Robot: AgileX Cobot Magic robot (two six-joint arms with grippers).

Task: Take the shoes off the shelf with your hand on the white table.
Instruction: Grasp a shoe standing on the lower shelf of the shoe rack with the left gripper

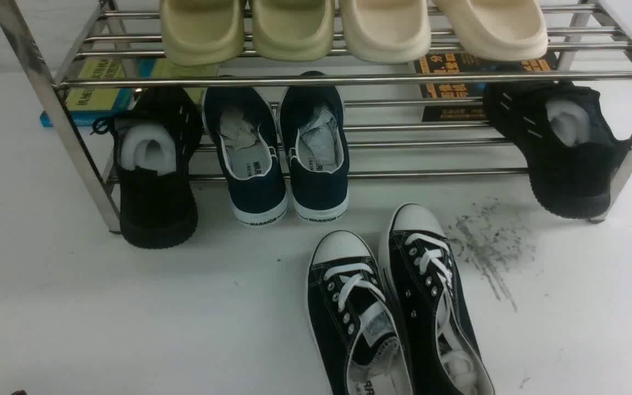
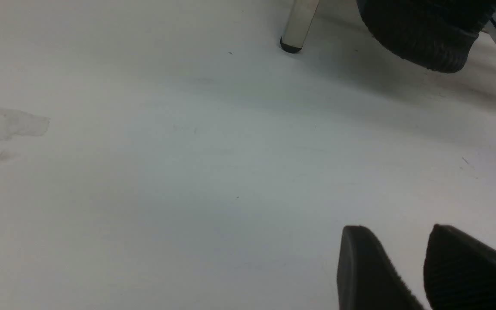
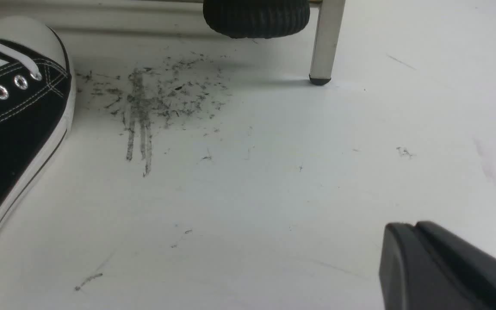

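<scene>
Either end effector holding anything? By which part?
Nothing held: left end effector open above the white table; right end effector shut, empty.

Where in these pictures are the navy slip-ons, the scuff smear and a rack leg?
navy slip-ons (image 1: 319,189): front view, heel canvas of the right-hand shoe.
scuff smear (image 3: 142,103): right wrist view, its dense middle streaks.
rack leg (image 3: 326,41): right wrist view, middle of the shaft.
</scene>
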